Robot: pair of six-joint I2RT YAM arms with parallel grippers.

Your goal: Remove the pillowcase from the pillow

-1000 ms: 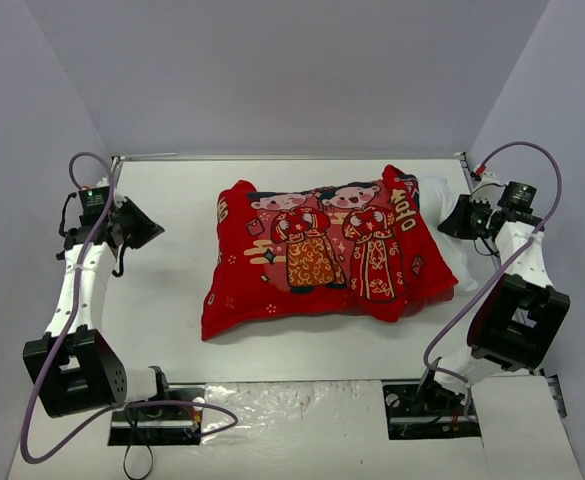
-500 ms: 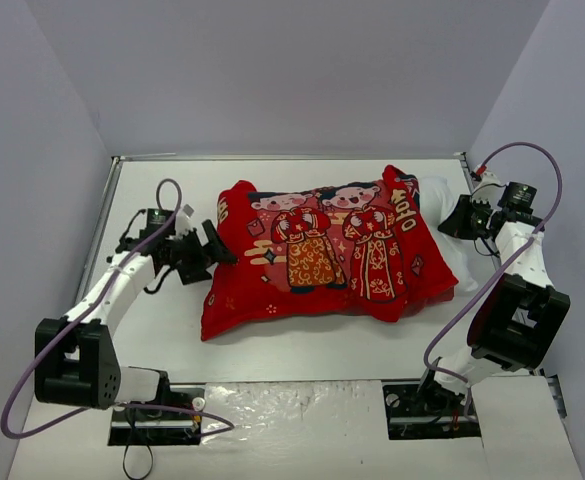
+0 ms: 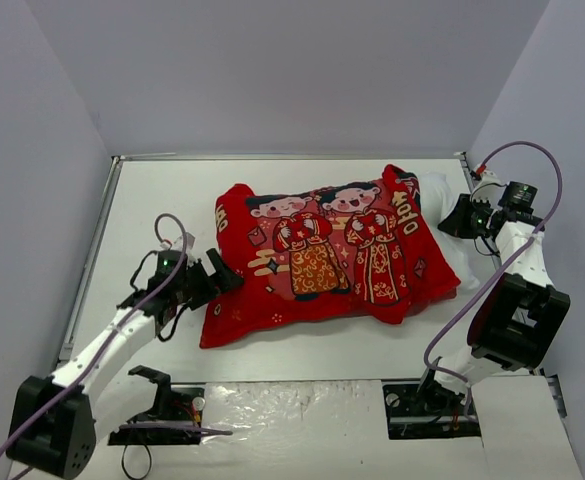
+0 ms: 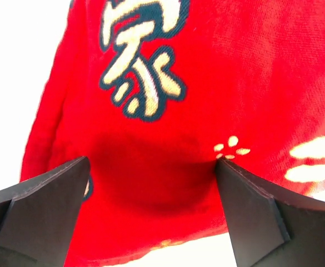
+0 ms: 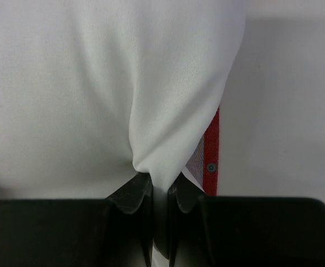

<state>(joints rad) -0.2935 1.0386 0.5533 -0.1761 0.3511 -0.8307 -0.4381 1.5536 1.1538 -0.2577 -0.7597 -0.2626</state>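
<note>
One pillowcase (image 3: 322, 255) lay mid-table (image 3: 172, 190), two printed figures (image 3: 337, 240) on it, one white pillow (image 3: 460, 258) poking out its right end. Two grippers: left gripper (image 3: 220, 272) spread wide at the case's left edge; right gripper (image 5: 159, 186) pinched the pillow.

Soft, even light from above fills the top view; the pillowcase (image 3: 322, 250) throws a faint shadow on the table (image 3: 162, 200) along its near edge; the left wrist view burns the table to blank white; the right wrist view is dimmer, the pillow (image 5: 95, 83) greyish.
</note>
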